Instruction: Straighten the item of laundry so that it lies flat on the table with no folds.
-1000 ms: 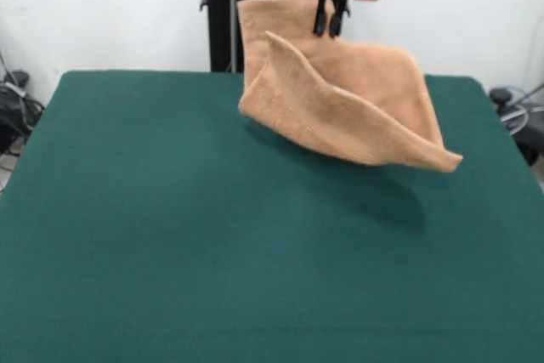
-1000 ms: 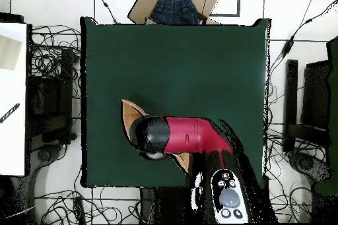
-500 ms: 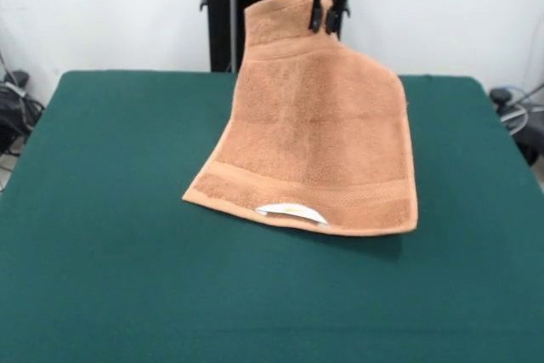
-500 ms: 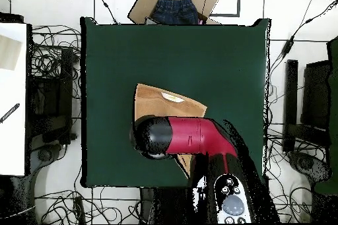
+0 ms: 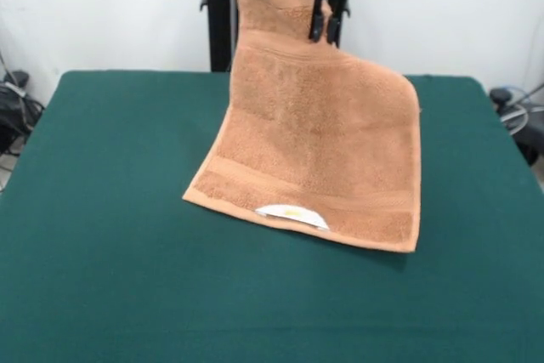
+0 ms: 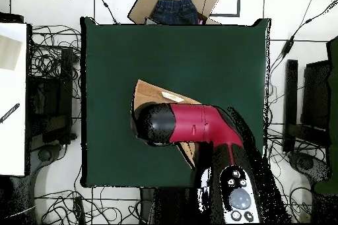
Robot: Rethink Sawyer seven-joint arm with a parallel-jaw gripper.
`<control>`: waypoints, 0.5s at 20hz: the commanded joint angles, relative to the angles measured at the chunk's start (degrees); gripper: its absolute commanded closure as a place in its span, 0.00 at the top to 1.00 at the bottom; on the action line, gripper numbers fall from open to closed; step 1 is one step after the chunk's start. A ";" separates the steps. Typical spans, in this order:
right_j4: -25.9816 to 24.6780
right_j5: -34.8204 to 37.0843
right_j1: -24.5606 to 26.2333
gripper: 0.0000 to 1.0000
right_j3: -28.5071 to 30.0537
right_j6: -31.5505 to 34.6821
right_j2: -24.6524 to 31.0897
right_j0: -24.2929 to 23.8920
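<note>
Cables (image 6: 53, 70) sprawl over the floor on both sides of the table (image 6: 218, 57), and a cardboard box (image 6: 173, 3) holding dark denim sits just beyond its far edge in the overhead view. From above, the red arm (image 6: 198, 125) covers most of the towel (image 5: 319, 138), leaving only a tan wedge. The front view shows the towel hanging spread and slanting from the gripper (image 5: 327, 23), whose black jaws are pinched closed on its upper band near a corner. Its lower border, carrying the white label (image 5: 291, 213), rests on the green cloth around the table's middle. Woven bands cross both ends.
</note>
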 commanded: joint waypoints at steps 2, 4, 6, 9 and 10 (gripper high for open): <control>0.29 -2.42 3.24 0.00 -1.86 -3.95 7.12 -2.03; -0.66 -5.06 3.62 0.00 -0.78 -2.56 7.20 -2.00; -0.73 -6.23 4.03 0.00 -0.10 -2.06 7.41 -2.11; -0.87 -7.52 4.26 0.00 0.67 -2.32 7.84 -2.47; -0.79 -7.86 4.26 0.00 0.89 -2.17 7.87 -2.56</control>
